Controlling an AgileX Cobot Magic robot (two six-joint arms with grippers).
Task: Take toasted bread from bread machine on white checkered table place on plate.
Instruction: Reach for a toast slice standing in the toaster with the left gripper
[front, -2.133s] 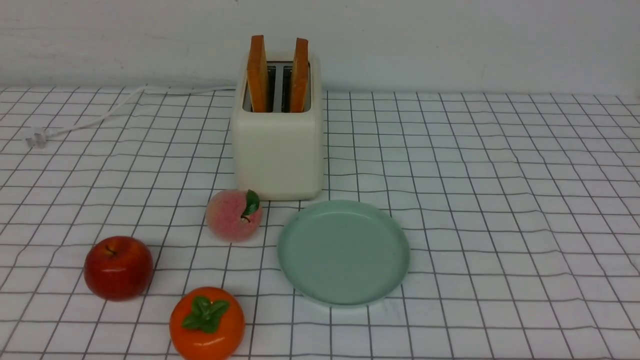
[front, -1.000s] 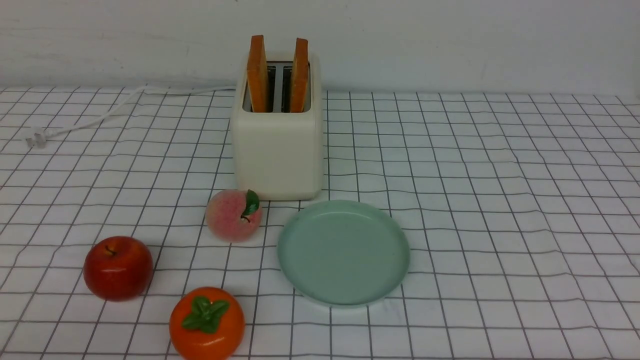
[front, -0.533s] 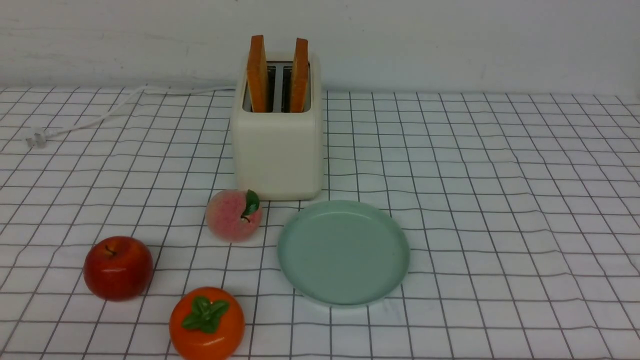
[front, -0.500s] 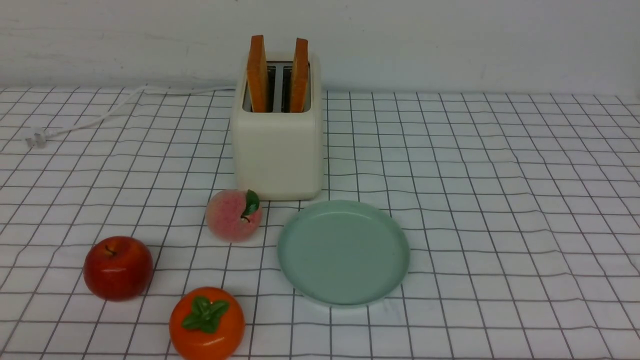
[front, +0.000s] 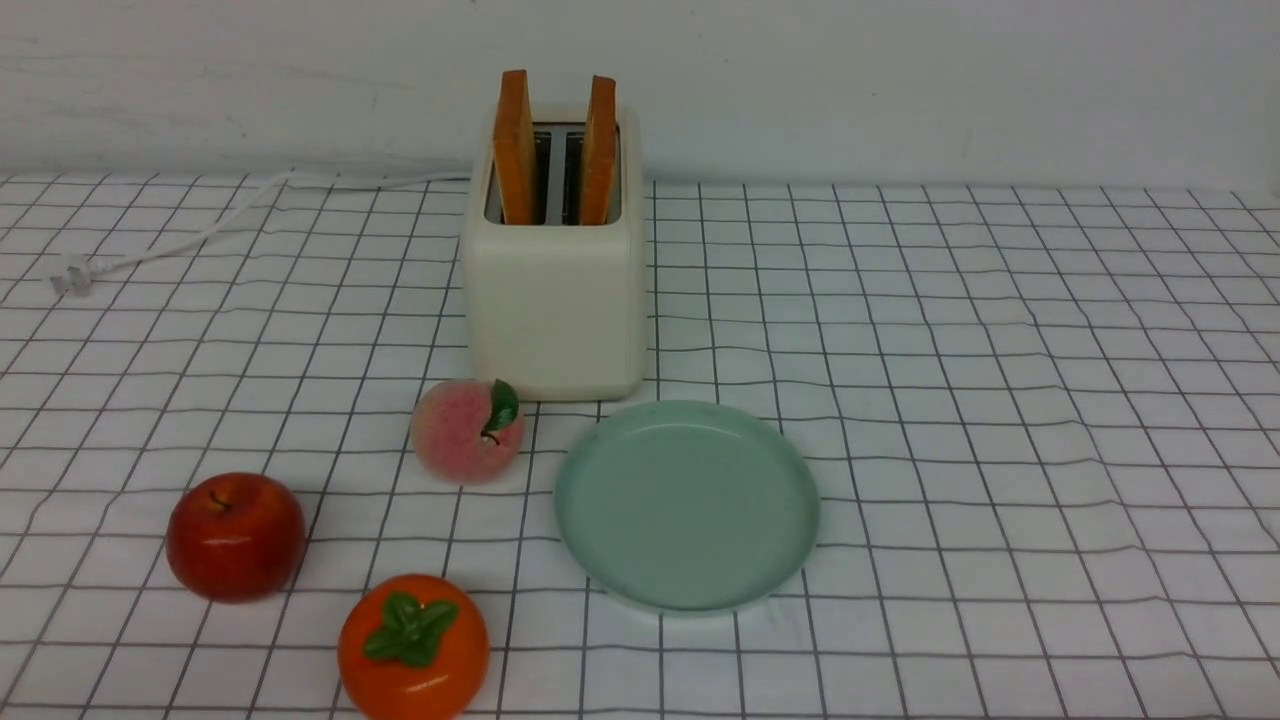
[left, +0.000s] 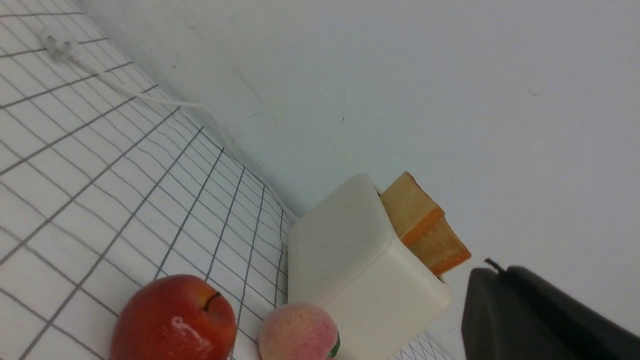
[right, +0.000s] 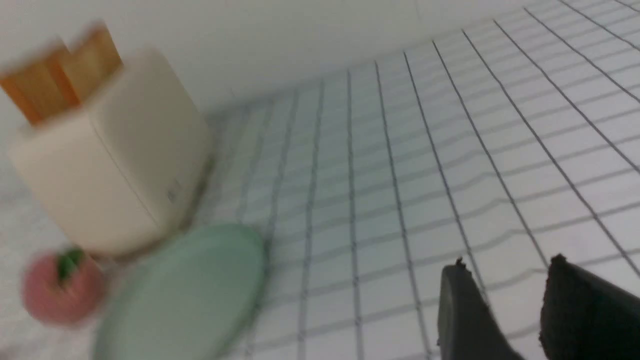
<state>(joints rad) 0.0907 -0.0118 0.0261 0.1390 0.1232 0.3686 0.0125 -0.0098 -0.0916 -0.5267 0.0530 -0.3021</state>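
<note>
- Read the clock as lying flat on the white checkered table (front: 1000, 400), with twelve pointing at the back wall.
- The bread machine (front: 555, 300) stands upright near the back edge, at about eleven o'clock from the plate (front: 688, 505) and just apart from its rim.
- The toasted bread is in the machine: the left slice (front: 515, 148) and the right slice (front: 600, 150) each stand on edge in their own slot, tops poking well above the casing.
- The plate lies flat and bare, toward five o'clock of the machine.
- A peach (front: 467, 432) sits at ten o'clock from the plate, just beside the machine's front corner.
- A red apple (front: 236, 536) rests well out at nine o'clock from the plate, and an orange persimmon (front: 413, 648) at eight o'clock, near the front edge.
- A white cord (front: 200, 232) trails from behind the machine toward nine o'clock and ends in a plug (front: 72, 275).
- The left gripper (left: 487, 287) shows in its wrist view as one dark block, fingers pressed together on nothing, in the air with the apple, peach and machine ahead of it.
- The right gripper (right: 507, 270) has its fingers apart with only checkered cloth showing between them; it holds nothing, and its wrist view is blurred.
</note>
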